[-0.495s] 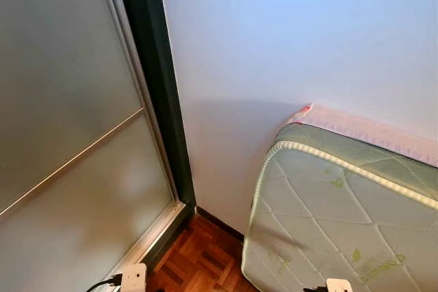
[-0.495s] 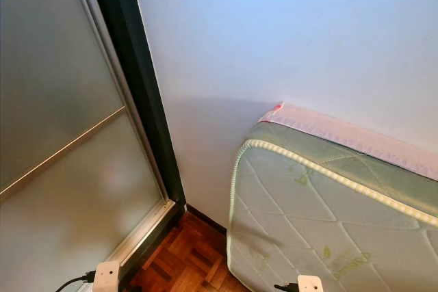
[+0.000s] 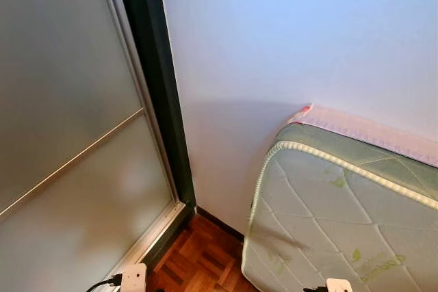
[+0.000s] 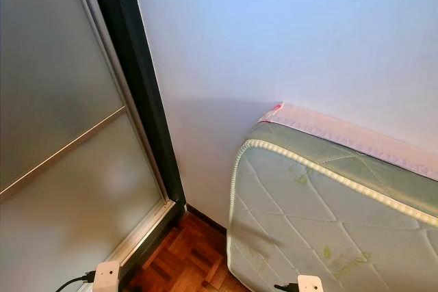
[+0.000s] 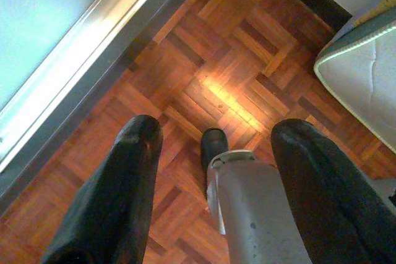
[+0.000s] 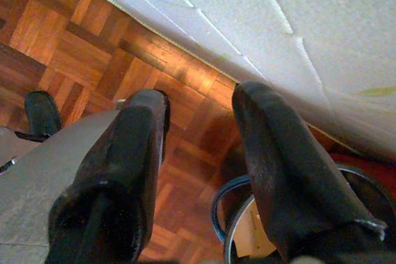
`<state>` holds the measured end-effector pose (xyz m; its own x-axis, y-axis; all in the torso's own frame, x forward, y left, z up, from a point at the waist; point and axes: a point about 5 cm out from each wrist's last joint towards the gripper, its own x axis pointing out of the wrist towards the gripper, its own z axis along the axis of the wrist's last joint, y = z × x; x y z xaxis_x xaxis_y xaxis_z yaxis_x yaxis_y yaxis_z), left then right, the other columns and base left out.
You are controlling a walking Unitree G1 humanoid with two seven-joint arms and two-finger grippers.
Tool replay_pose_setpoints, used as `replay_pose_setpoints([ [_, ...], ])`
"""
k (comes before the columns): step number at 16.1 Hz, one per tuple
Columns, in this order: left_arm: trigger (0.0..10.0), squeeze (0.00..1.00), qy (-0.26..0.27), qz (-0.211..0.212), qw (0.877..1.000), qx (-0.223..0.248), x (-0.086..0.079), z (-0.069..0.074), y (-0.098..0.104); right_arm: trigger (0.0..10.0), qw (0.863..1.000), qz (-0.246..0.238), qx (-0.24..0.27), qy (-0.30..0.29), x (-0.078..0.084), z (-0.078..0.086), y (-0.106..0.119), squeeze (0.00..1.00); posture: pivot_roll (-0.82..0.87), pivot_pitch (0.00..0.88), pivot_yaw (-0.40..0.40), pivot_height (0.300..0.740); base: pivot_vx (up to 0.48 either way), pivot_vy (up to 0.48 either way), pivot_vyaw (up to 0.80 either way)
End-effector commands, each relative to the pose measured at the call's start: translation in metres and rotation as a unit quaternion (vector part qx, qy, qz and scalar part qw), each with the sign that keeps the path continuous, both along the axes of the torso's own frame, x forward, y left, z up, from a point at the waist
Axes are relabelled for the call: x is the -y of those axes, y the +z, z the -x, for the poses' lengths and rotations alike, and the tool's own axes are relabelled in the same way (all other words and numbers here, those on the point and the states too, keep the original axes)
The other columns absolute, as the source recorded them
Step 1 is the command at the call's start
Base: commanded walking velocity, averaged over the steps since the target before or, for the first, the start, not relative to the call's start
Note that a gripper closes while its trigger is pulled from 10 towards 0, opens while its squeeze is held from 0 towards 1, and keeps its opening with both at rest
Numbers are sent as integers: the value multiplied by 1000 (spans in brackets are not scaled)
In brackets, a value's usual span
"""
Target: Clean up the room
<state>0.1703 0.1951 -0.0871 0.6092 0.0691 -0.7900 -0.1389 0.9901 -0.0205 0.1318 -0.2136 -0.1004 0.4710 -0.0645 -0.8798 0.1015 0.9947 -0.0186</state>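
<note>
Both arms hang low beside my body. In the left wrist view my left gripper (image 5: pixel 213 190) is open over parquet floor (image 5: pixel 204 72), its two black fingers (image 5: pixel 117 202) spread apart with nothing between them; my grey leg and black foot (image 5: pixel 213 146) show below. In the right wrist view my right gripper (image 6: pixel 198 171) is open too, empty, hanging beside the quilted mattress (image 6: pixel 260 23). In the eye views the white wrist parts of both arms (image 3: pixel 133 278) sit at the bottom edge.
A white and green quilted mattress (image 3: pixel 342 223) leans on its side against the white wall (image 3: pixel 287 39). A frosted sliding door (image 3: pixel 61 135) with a dark frame (image 3: pixel 157 87) stands to my left. A round blue-rimmed object (image 6: pixel 247 233) lies on the floor under the right gripper.
</note>
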Motion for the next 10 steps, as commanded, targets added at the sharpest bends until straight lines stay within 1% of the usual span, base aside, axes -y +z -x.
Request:
replay_pose_setpoints([
  [1, 10000, 0, -18, -27, 999, -8, -34, -15, 12, 10000, 997, -63, 52, 4, -22, -34, 10, 0, -21, 0, -21, 740, 0, 0, 0],
  [2, 10000, 0, -23, -27, 999, -1, -28, -16, 12, 10000, 997, -60, 56, -6, -17, -35, 11, 0, -16, 0, -28, 740, 0, 0, 0],
  [3, 10000, 0, -26, -27, 999, 1, -25, -17, 12, 10000, 996, -60, 58, -8, -16, -36, 12, 0, -15, 0, -28, 740, 0, 0, 0],
  [10, 10000, 0, -39, -28, 999, -4, -22, -15, 10, 10000, 996, -58, 61, -4, -16, -38, 13, 0, -8, 0, -31, 740, 0, 0, 0],
])
